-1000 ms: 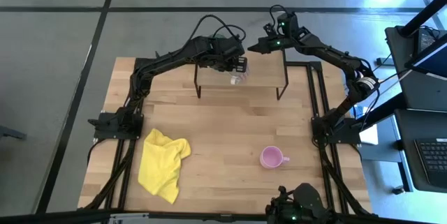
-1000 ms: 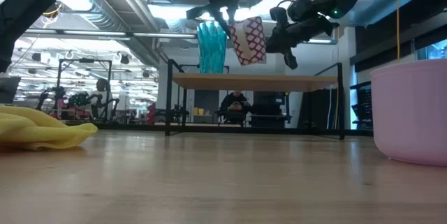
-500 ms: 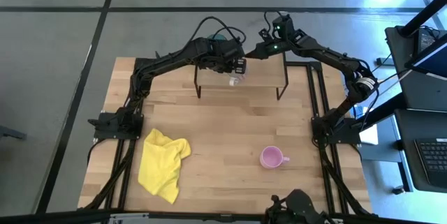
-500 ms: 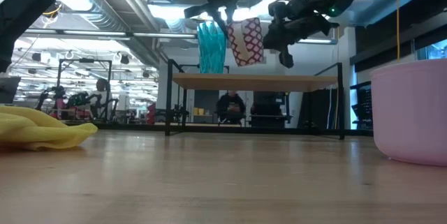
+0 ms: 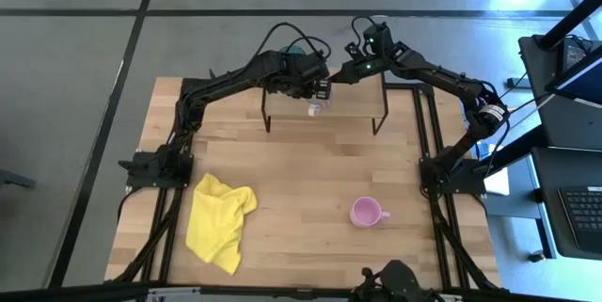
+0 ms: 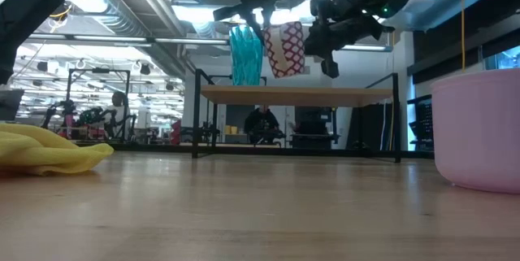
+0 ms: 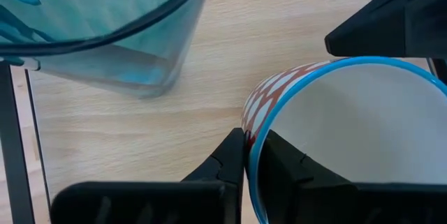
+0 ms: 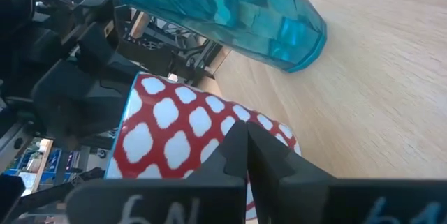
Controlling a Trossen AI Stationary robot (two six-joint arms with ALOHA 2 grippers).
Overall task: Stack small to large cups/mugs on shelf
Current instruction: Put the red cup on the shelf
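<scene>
Workshop hall behind; shelf [image 6: 296,95] at table's far edge. Left gripper [image 7: 246,155] pinches the rim of red-and-white mug [image 6: 285,48], aloft beside teal tumbler [image 6: 245,56]. Right gripper [image 5: 332,76], fingers closed and empty, has moved in against the mug, likely steadying placement. Pink mug [image 5: 366,213] waits on the table.

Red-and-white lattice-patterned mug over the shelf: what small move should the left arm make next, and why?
Probably lower the left gripper straight down to set the red-and-white lattice-patterned mug on the light-wood shelf. Its jaws pinch the mug's rim, the mug hangs tilted above the board beside the tall teal translucent tumbler, and the right gripper crowds its other side.
</scene>
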